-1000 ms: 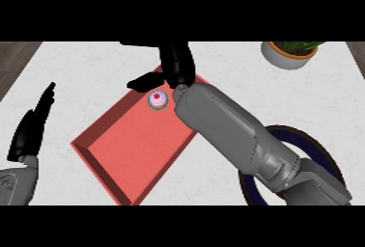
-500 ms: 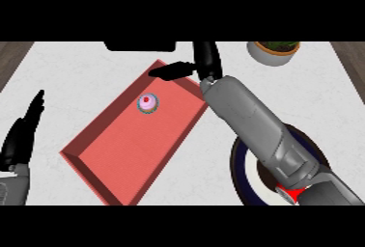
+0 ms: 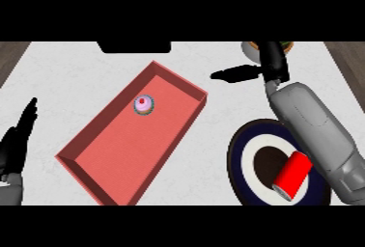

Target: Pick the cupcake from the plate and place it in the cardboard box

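- Head view, what had just changed: the cupcake (image 3: 144,104) sat inside the red box (image 3: 92,165), in its upper half and on the box floor, with nothing touching it.
- The right robot hand (image 3: 267,67) was off to the right of the box, past its upper right wall, above the desk (image 3: 64,82) near the top edge. Its fingers were spread and it held nothing; a dark thumb stuck out to the left.
- The grey right forearm (image 3: 314,130) ran down from that robot hand across the right side of the dark round plate (image 3: 246,166), which carried no cupcake. A red can (image 3: 292,174) showed over the plate's right part.
- My reading: the cupcake was already placed in the box, so the task looked essentially done, and only pulling the arm clear remained.
- The left robot hand (image 3: 18,144) rested at the left edge, open, fingers pointing up.
- A potted plant (image 3: 251,47) peeked out behind the right robot hand at the top.
- Compared with a second earlier: then the right robot hand was curled right over the cupcake at the box's top corner; since then it had let go and moved away up and to the right, clear of the box, while the cupcake stayed in the box.
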Motion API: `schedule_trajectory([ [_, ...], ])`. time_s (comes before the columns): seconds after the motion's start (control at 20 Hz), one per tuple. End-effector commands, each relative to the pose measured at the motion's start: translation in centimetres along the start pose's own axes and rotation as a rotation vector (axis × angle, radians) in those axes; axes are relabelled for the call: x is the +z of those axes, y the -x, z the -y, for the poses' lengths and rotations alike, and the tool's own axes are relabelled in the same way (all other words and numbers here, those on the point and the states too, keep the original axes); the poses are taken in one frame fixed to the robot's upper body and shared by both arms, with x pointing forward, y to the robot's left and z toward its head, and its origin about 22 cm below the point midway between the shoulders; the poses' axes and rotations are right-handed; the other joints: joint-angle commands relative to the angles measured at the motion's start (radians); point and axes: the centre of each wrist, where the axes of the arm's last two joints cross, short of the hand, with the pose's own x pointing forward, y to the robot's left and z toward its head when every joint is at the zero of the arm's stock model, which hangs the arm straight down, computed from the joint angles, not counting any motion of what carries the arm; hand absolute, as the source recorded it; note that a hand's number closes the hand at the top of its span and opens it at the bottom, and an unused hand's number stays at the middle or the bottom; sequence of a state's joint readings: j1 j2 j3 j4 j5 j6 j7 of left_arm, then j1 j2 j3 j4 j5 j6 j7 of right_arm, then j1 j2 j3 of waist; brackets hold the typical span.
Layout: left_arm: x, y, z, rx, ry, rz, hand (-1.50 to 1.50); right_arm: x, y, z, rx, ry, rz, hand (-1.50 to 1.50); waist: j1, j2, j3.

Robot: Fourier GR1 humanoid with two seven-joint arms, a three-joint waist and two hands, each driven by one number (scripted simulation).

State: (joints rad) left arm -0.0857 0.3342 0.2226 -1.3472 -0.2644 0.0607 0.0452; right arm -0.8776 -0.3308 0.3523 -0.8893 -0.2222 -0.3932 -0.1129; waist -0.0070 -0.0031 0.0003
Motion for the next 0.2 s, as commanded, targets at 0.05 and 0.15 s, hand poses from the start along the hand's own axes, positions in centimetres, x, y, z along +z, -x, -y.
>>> schedule_trajectory([
  [0.05, -1.4, 0.2, -1.5, 0.001, -0.006, 0.001, 0.0, 1.9, 1.5, 5.8, 0.04, -0.069, -0.018, -1.5, -0.005, 0.001, -0.001],
  [0.15, 0.5, -0.1, 0.3, -0.001, -0.005, -0.004, 0.0, 3.1, 1.4, 8.3, 0.079, -0.104, -0.027, -1.5, -0.008, -0.004, 0.0],
])
